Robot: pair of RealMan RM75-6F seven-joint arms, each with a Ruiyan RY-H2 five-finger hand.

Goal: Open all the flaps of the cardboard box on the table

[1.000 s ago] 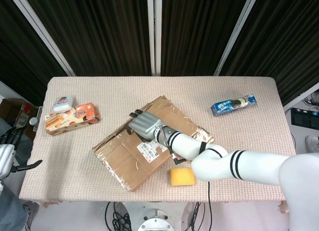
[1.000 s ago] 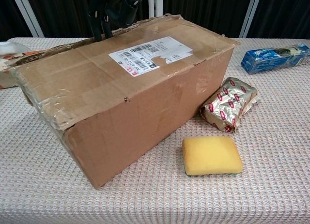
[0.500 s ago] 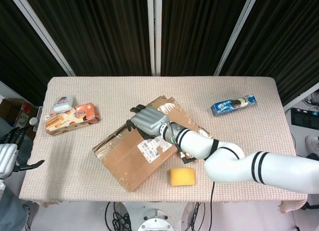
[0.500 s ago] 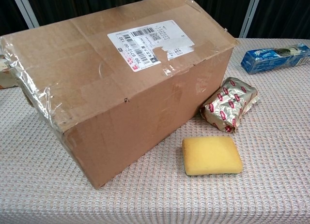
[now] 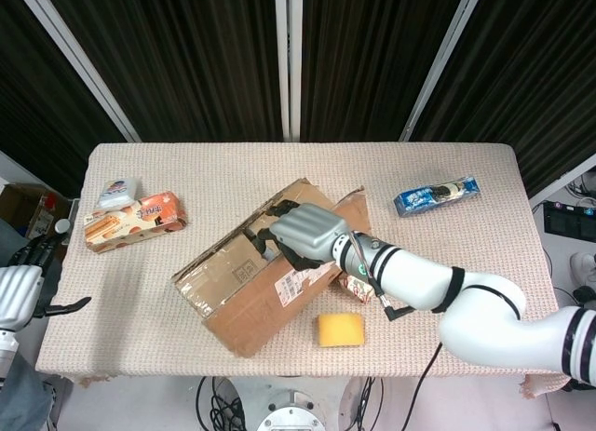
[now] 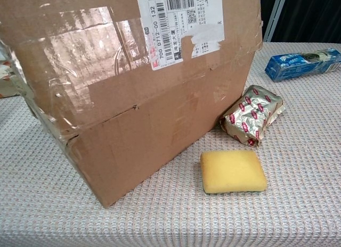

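The brown cardboard box [image 5: 233,310] lies askew in the middle of the table. My right hand [image 5: 305,232] is over its top, fingers hooked round the edge of the near long flap [image 5: 296,282], which it holds lifted. In the chest view this raised flap [image 6: 133,39], with its white shipping label, stands nearly upright above the box's front wall [image 6: 154,135] and hides the hand. The same flap [image 5: 349,208] sticks up at the right end. My left hand [image 5: 20,291] hangs off the table's left edge with its fingers apart, holding nothing.
A yellow sponge [image 5: 340,329] lies in front of the box, with a foil packet [image 6: 252,114] beside the box's right end. A blue biscuit pack [image 5: 436,195] is at the back right. An orange snack box [image 5: 135,220] and a small white packet [image 5: 118,191] sit at the far left.
My right hand has moved right and toward me, pulling the near long flap from lying flat to nearly upright. The left hand has barely moved.
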